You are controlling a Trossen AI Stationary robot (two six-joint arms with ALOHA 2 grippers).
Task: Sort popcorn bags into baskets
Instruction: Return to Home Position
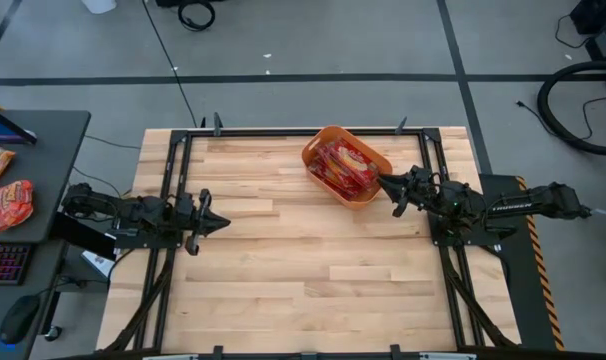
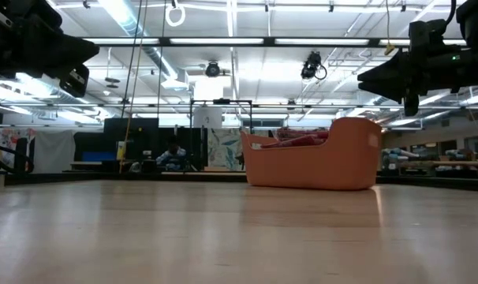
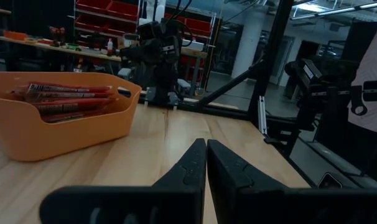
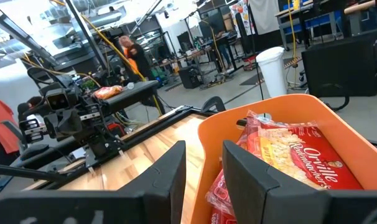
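The orange tub (image 1: 346, 165) stands on the table's far middle and holds several red popcorn bags (image 1: 345, 168), lying stacked inside; in the right wrist view the top bag (image 4: 307, 155) shows its yellow-cream picture. My right gripper (image 1: 385, 184) hovers open just right of the tub, raised above the height of its rim (image 2: 364, 79), its fingers (image 4: 170, 177) pointing toward the tub's near corner (image 4: 207, 127) and touching nothing. My left gripper (image 1: 219, 221) is shut and empty at the table's left side, off the tabletop (image 2: 89, 54), fingertips together (image 3: 206, 149).
Two more red packets (image 1: 11, 202) lie on a dark side table left of the workbench, beside a keyboard and a mouse (image 1: 19, 318). Black frame rails (image 1: 173, 190) run along the table's left and right sides. Bare wood (image 1: 313, 270) spreads across the near half.
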